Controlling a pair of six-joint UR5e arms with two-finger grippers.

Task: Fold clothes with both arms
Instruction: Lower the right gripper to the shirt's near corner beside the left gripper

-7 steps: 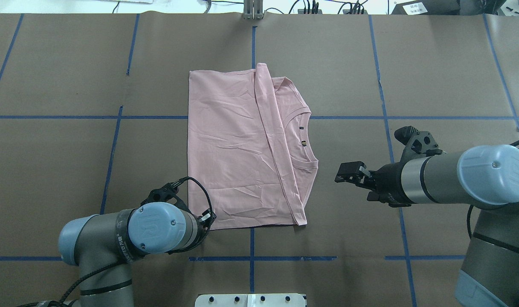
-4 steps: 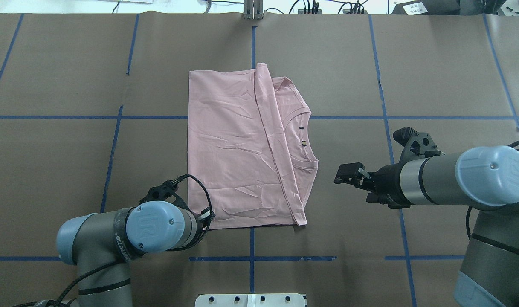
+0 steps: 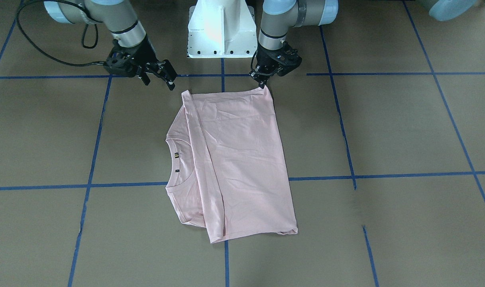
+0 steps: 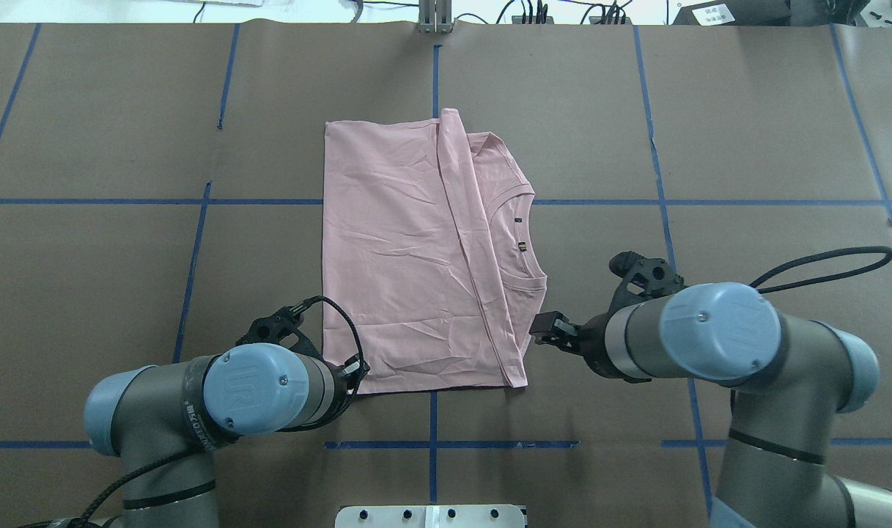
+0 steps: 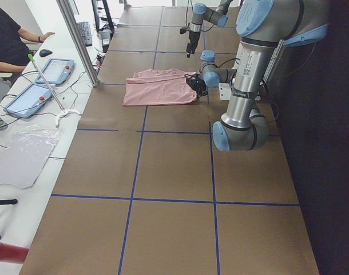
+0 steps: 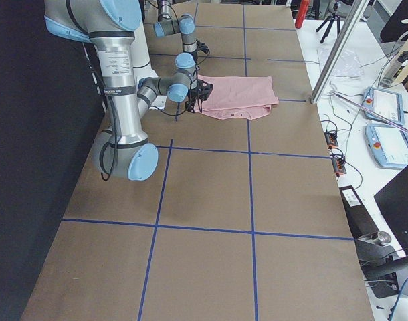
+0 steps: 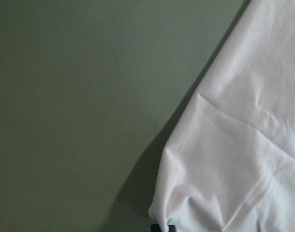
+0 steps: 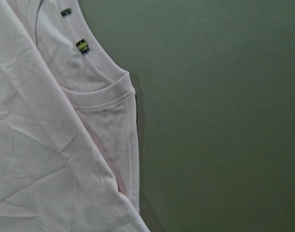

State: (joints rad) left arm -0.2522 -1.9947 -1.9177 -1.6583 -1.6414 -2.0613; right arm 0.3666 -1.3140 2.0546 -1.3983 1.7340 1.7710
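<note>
Pre-fold grasp, seen from overhead. Left claw (image 3: 262,82) pinches pale pink cotton T-shirt (image 4: 394,249) at 7-o'clock corner. Right claw (image 4: 547,334) spread at 4 o'clock, not touching. Likely next: right pinches its corner.

brown papered table (image 4: 123,110), blue tape grid (image 4: 189,279); pink t-shirt (image 4: 402,264) flat.

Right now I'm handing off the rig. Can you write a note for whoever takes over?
Left gripper: closed on the near folded-edge corner of the pink T-shirt, apparently pinching it.
Right gripper: open and empty, beside the near shoulder-end corner, not touching.
Shirt: flat on the table, collar toward the robot's right.
Done: folded crosswise, hem up toward the collar, no sleeves showing.
Left: right gripper takes its corner, then probably a lengthwise fold.
</note>
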